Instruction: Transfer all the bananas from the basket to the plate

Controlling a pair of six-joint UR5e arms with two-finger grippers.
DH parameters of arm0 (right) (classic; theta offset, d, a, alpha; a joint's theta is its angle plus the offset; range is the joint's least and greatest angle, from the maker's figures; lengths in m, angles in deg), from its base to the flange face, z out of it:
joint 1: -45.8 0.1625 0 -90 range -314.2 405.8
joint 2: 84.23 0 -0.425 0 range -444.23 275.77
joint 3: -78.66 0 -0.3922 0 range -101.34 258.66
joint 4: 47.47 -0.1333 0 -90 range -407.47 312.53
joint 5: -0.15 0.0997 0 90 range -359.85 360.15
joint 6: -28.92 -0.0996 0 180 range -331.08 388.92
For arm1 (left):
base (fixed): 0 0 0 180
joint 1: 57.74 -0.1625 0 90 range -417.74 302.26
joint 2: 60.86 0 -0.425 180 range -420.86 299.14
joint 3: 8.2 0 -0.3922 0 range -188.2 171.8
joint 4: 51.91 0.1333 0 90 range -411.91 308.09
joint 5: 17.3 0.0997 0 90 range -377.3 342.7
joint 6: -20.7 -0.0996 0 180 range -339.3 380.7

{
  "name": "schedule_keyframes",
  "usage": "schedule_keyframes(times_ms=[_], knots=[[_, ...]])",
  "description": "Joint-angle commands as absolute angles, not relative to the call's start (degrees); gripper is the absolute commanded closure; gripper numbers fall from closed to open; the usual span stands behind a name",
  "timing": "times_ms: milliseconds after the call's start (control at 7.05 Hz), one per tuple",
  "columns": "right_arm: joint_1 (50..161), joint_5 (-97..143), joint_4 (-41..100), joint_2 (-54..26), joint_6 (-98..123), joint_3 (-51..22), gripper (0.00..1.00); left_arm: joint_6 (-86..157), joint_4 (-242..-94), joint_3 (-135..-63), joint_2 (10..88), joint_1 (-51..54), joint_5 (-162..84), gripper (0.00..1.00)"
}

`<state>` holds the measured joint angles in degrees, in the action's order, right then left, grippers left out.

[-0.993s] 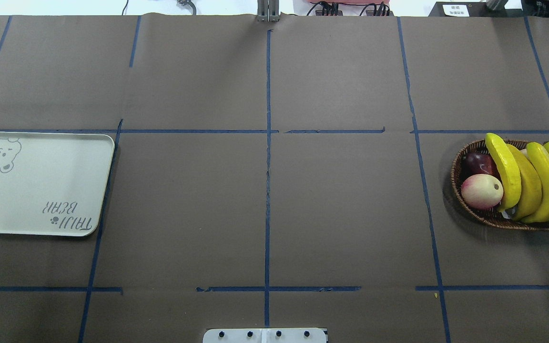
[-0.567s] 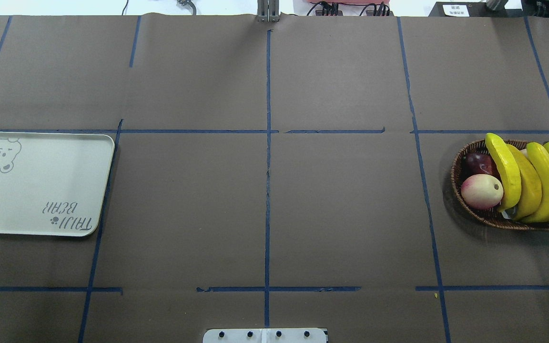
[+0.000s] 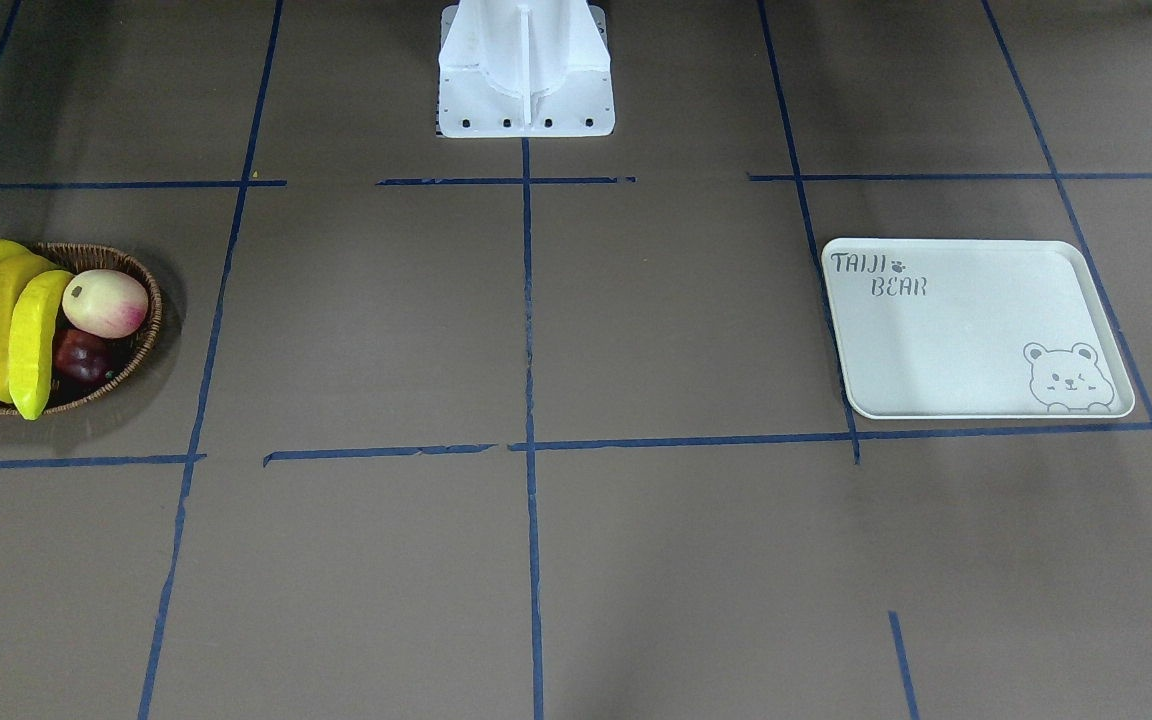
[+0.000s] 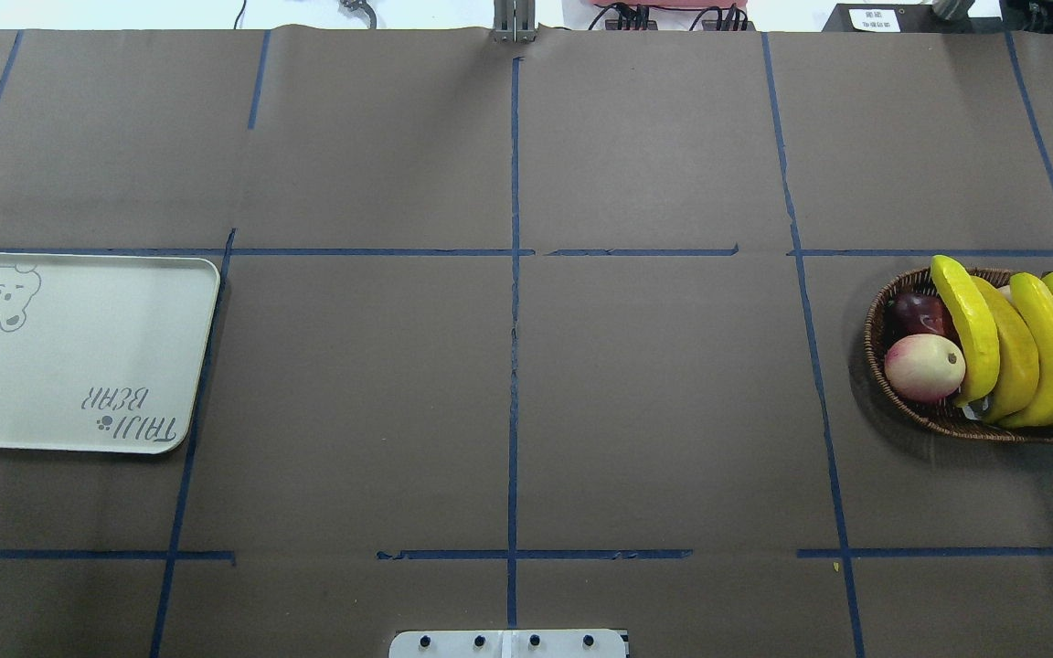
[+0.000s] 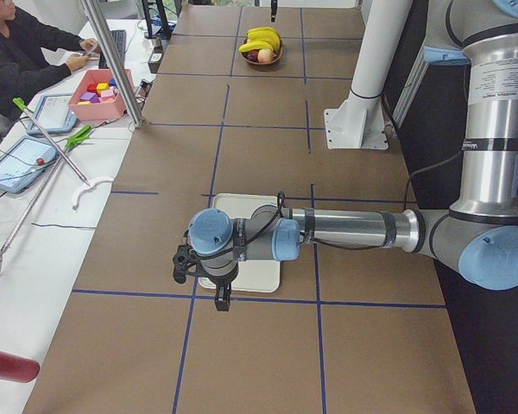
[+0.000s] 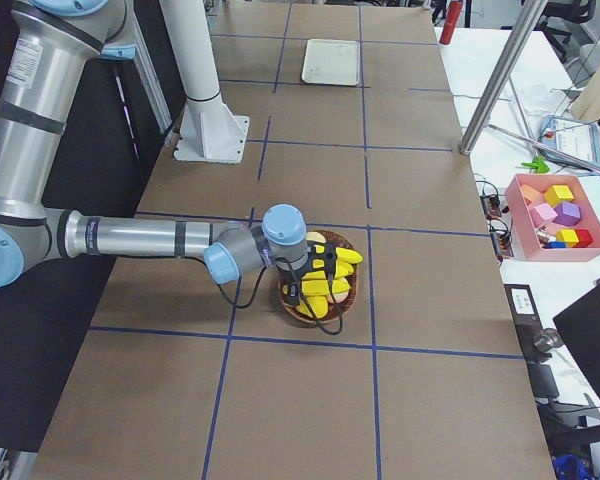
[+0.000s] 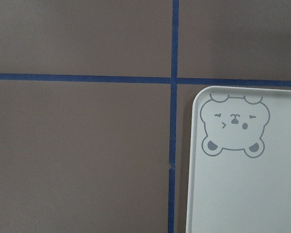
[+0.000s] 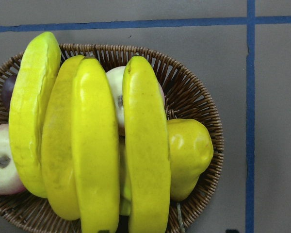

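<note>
Four yellow bananas (image 4: pixel 1011 352) lie side by side across the brown wicker basket (image 4: pixel 876 352) at the table's right; they fill the right wrist view (image 8: pixel 94 145). The off-white bear plate (image 4: pixel 79 352) lies bare at the table's left and shows in the left wrist view (image 7: pixel 247 194). My left gripper (image 5: pixel 216 293) hangs over the plate's corner. My right gripper (image 6: pixel 315 290) hangs just above the bananas. Both show only in the side views; the right one is open, but I cannot tell whether the left one is open or shut.
A peach (image 4: pixel 924 367) and a dark red apple (image 4: pixel 918 313) share the basket, with a yellow pear-like fruit (image 8: pixel 191 153) beside the bananas. The white robot base (image 3: pixel 524 70) stands at the table's near middle. A pink block bin (image 6: pixel 560 215) sits off-table.
</note>
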<state>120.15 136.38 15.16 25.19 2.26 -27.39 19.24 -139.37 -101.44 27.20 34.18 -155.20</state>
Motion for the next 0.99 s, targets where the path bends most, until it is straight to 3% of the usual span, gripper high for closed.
schedule_keyframes(times_ms=[0, 851], knots=[[119.54, 136.47, 15.19, 23.01, 2.38, -25.33, 0.35, 19.21, -139.37, -101.54, 27.20, 34.19, -155.20, 0.00], [117.61, 136.56, 15.19, 20.98, 2.55, -22.86, 0.35, 19.47, -139.37, -102.24, 27.20, 34.19, -155.20, 0.00]])
